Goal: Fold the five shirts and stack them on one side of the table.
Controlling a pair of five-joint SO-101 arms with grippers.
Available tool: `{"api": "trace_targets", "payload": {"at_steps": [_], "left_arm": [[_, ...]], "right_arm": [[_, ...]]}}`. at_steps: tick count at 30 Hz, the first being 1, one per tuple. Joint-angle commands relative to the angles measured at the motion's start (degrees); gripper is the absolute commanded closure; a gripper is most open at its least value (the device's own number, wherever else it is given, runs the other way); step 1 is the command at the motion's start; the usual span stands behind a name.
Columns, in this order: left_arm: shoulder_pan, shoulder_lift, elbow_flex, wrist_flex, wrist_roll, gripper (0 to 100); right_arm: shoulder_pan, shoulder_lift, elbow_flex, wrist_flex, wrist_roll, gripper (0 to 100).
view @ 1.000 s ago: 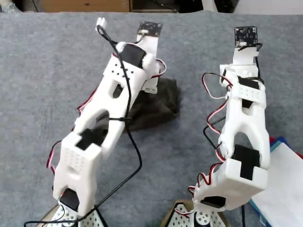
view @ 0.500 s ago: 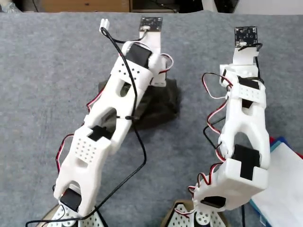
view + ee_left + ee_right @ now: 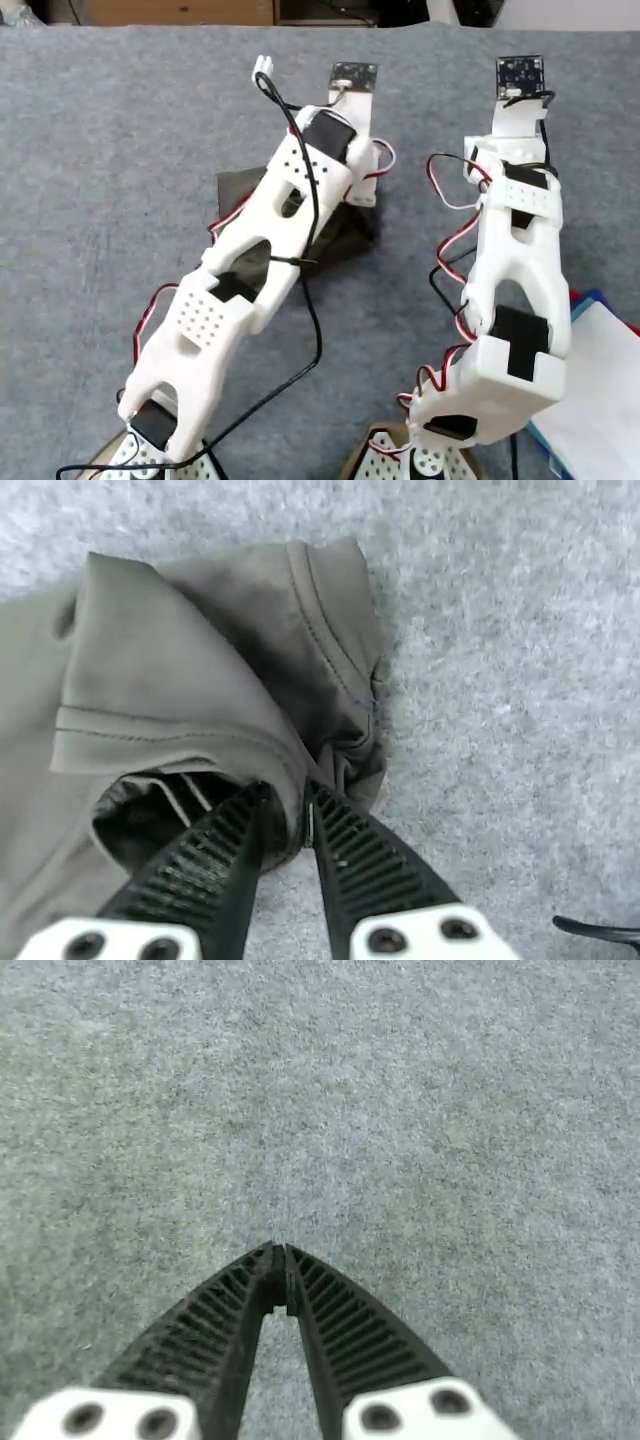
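While the left arm (image 3: 270, 230) stretches across the middle of the grey table (image 3: 90, 150), it hides most of the dark shirt (image 3: 240, 190) in the high view. A flat corner sticks out on one side of the arm and a crumpled edge on the other. In the left wrist view the shirt (image 3: 180, 680) is bunched up, olive-brown, with a stitched hem and a sleeve opening, and it is cut off at the frame edge. The left gripper (image 3: 287, 795) is almost closed, its jaws pinching a fold at the shirt's edge. That fold is in shadow, so it is hard to tell how much cloth is caught. The right arm (image 3: 515, 260) stands well apart from the shirt. The right gripper (image 3: 279, 1252) is closed tip to tip with nothing in it, just above the grey table. White sheets (image 3: 600, 390) lie at the near right corner, cut off by the frame and partly under the right arm, with a blue and red edge peeking out. What they are is unclear.
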Motion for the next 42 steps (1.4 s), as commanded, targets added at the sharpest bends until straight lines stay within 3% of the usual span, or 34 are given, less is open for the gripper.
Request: {"api": "trace_targets", "payload": {"at_steps": [1,6,12,17,21,25,30,34,38,42], "left_arm": [[1.1,-0.8,-2.6,-0.8,0.4,98],[1.3,-0.7,-2.3,-3.2,0.2,97],[1.0,-0.7,-2.1,-2.8,1.7,84],[-3.0,-1.3,-2.4,-2.7,4.9,80],[-11.5,-1.5,-6.6,-0.8,4.9,84],[-20.2,-0.7,-9.7,1.9,4.9,95],[-22.2,1.4,-5.5,1.8,4.9,98],[-22.0,5.9,-2.9,1.8,6.7,98],[-27.7,8.9,-2.9,3.5,6.9,98],[-33.1,8.9,-3.8,3.6,6.3,98]], "right_arm": [[0.9,-0.2,-4.4,-1.1,0.2,99.1],[0.9,-0.2,-4.4,-1.1,0.2,99.0],[0.9,-0.2,-4.4,-1.1,0.2,99.0],[0.9,-0.2,-4.4,-1.1,0.2,99.0],[0.8,-0.2,-4.4,-1.0,0.2,99.0],[0.6,-0.2,-4.4,-0.9,0.4,99.0],[-1.3,-0.1,-4.2,-0.5,2.3,99.0],[-7.3,-1.2,-8.3,9.5,9.8,99.1],[-16.2,-3.5,-16.7,25.6,15.4,99.2],[-26.0,-4.0,-24.8,36.6,16.3,99.2]]}}
